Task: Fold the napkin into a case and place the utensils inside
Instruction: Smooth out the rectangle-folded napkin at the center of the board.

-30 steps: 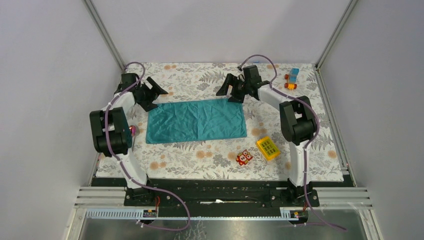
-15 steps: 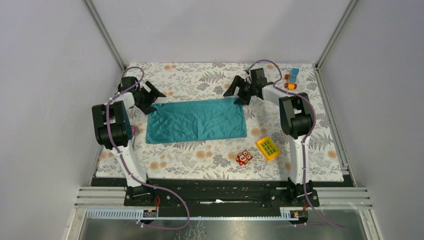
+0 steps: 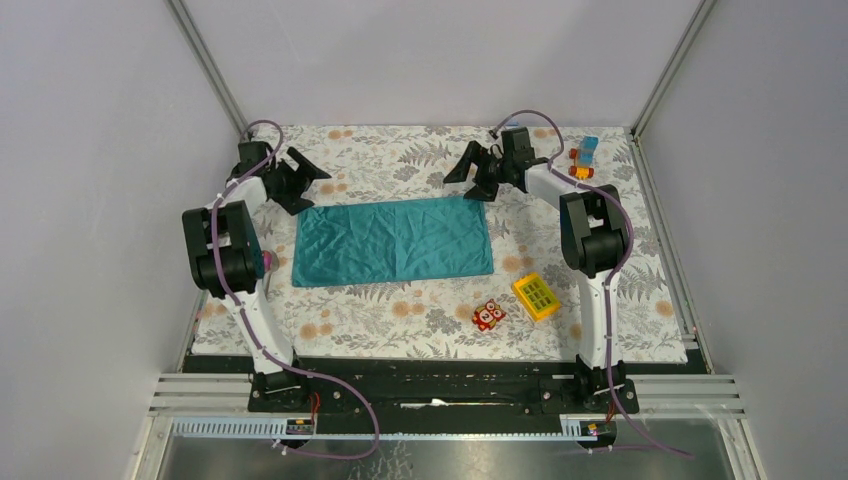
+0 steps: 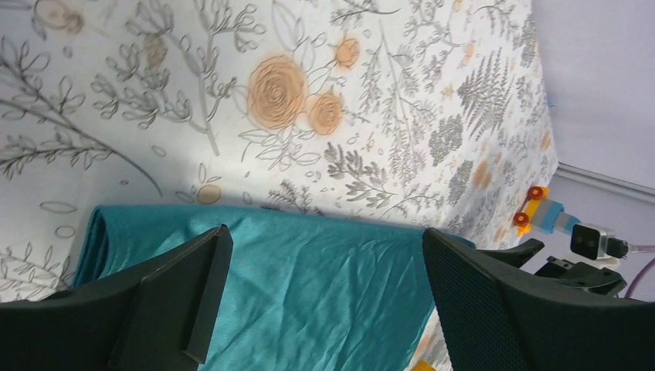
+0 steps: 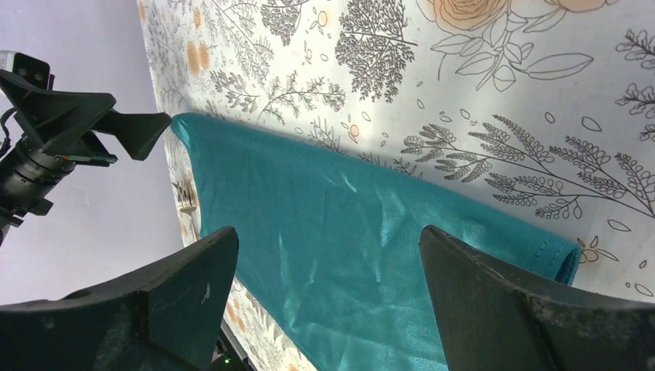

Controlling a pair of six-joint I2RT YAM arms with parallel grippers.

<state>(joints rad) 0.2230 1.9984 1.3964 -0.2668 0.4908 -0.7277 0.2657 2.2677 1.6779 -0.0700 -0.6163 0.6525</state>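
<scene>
Teal napkin [image 3: 393, 240] is lying flat as a wide rectangle mid-table on the floral tablecloth [image 3: 400, 310], with bare cloth running along all four edges.

Red owl toy [image 3: 488, 316] and yellow gridded block [image 3: 536, 296] are sitting off its near-right corner, apart from it. A blue-and-orange toy [image 3: 585, 157] is sitting by the far right edge. A pink-red object [image 3: 266, 260] is peeking out beside the left arm, too hidden to name.

Left gripper [image 3: 312, 190] is hovering over the far-left corner, jaws spread wide and holding nothing. Right gripper [image 3: 463, 187] is doing likewise at the far-right corner.
</scene>
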